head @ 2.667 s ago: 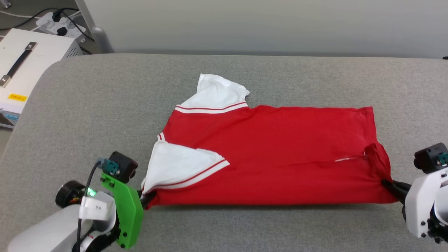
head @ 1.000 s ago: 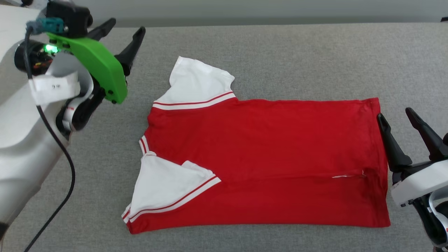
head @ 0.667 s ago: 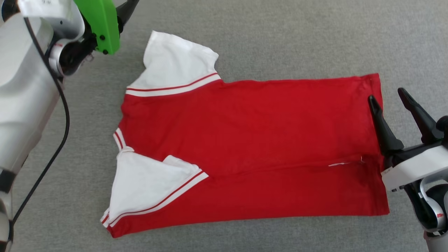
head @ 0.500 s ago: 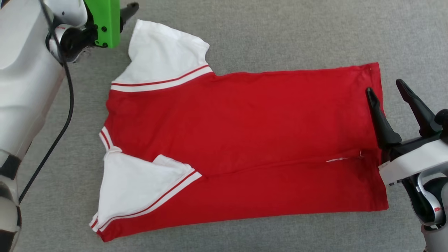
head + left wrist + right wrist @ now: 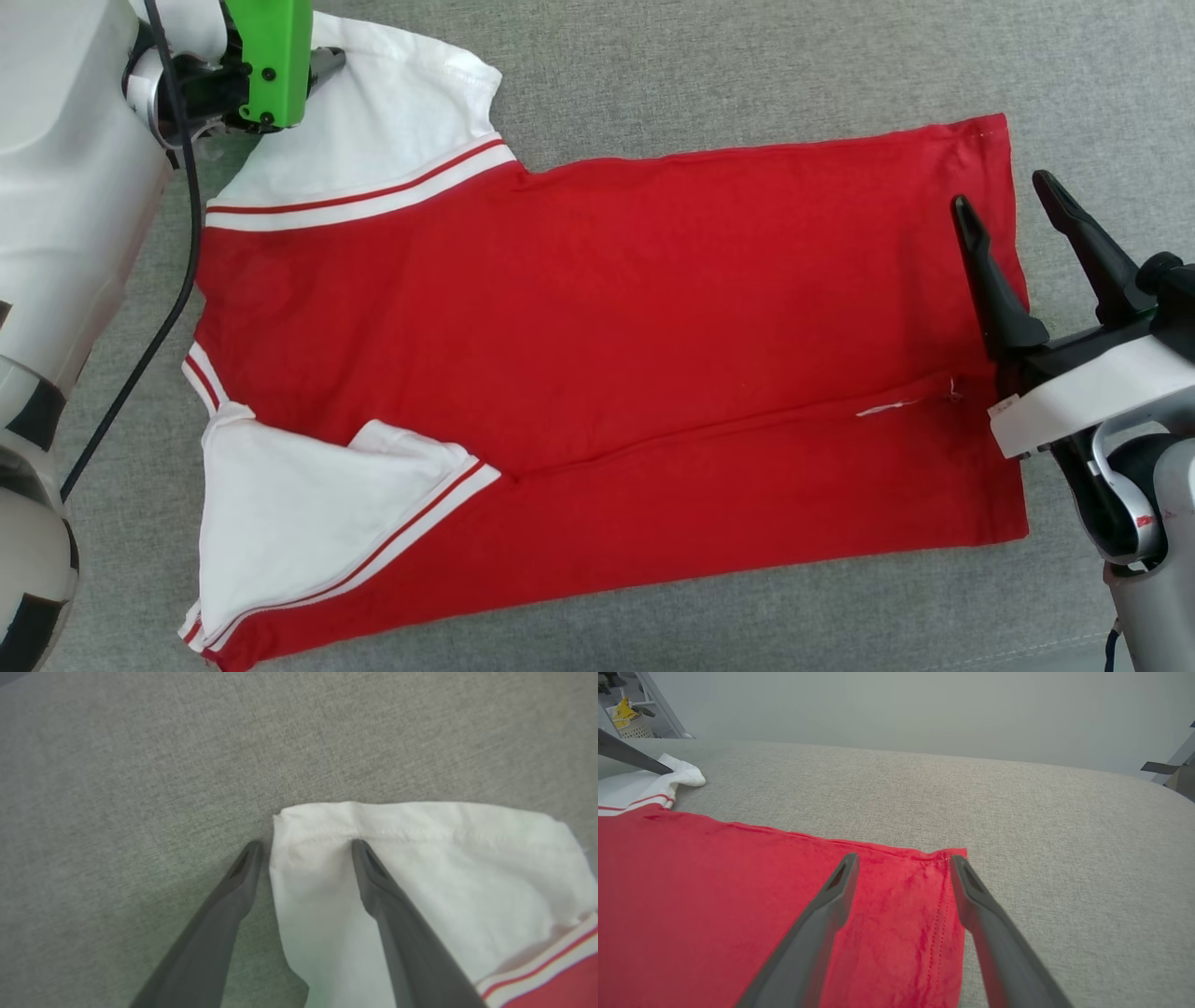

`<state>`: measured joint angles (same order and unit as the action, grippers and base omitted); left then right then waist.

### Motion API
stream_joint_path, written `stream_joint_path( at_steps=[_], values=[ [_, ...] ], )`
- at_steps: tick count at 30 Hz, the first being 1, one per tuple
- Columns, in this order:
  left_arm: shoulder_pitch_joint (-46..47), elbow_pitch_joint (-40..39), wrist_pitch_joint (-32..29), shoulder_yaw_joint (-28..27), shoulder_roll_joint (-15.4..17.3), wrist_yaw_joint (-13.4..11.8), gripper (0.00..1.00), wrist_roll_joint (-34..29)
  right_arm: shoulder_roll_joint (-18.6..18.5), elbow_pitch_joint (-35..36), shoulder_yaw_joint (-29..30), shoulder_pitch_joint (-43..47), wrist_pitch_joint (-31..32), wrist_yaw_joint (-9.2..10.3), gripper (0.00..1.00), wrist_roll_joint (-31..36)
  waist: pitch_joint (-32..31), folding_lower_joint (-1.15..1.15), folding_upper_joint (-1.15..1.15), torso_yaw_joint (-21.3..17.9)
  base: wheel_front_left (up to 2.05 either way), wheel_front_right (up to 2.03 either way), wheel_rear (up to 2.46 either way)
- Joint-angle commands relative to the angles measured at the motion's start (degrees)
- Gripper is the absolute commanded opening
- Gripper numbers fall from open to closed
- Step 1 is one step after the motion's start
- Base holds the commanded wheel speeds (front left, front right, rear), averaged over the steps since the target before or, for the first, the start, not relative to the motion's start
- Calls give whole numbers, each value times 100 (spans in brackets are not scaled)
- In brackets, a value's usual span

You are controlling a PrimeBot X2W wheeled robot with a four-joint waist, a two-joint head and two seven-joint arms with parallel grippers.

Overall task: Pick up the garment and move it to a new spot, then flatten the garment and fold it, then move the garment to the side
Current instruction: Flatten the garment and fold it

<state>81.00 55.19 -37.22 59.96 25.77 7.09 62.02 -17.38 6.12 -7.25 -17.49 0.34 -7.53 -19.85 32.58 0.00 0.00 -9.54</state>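
A: Head view first: what to say of the garment?
B: Can see it spread flat on the grey padded surface, filling most of the frame, red body running left to right, one white sleeve at the upper left, the other sleeve folded in at the lower left, hem at the right
A: And the grippers?
B: Find the left gripper at the upper left, beside its green bracket, one dark tip over the upper sleeve; cannot judge the gap from here. Find the right gripper at the right edge, jaws spread wide, holding nothing, one finger in front of the hem, the other just outside it against grey
A: Left wrist view?
B: Shows both left fingers rising from the bottom edge, well apart, gripping nothing. Puts the left one over bare grey, just beside the sleeve's edge, and the right one over white cloth near the stitched cuff, the sleeve's corner lying between them. Catches red-and-white trim at the lower right corner
A: Right wrist view?
B: Shows the right fingers parted too, empty. Places the left one over red cloth and the right one along the hem's edge near its far corner. Takes in the red body across the lower left, the white sleeve small at the upper left with a dark finger of the left arm touching it, and a pale wall along the top
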Motion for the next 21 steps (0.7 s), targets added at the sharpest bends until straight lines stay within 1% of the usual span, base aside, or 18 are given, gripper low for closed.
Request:
stream_joint_path(
  at_steps=[1,2,5,7,13,17,21],
  values=[
    [-285,71,-93,168,-53,35,40,-26,-13,-40,23,-94,-53,4,100,-36,-8,0,0,7,0,0,0],
    [-301,11,-28,225,-37,36,0,-46,-12,-64,42,-101,-66,4,100,-60,-31,0,0,29,0,0,0],
    [-333,-140,301,253,20,37,0,-6,-10,-139,53,-160,-108,4,100,-96,-134,0,0,83,0,0,0],
    [-346,-217,637,246,44,38,0,-2,-18,-192,63,-202,-119,4,100,-105,-245,0,0,142,0,0,0],
    [-571,-452,1510,276,45,39,0,59,-260,-376,233,-441,-11,4,100,-141,-648,0,0,374,0,0,0],
    [-800,-578,2146,325,41,39,0,35,-526,-549,186,-728,348,4,100,-267,-909,0,0,502,0,0,0],
    [-1027,-620,2772,269,8,39,0,53,-975,-900,-90,-1073,991,4,100,-645,-1111,0,0,620,0,0,0]
  ],
)
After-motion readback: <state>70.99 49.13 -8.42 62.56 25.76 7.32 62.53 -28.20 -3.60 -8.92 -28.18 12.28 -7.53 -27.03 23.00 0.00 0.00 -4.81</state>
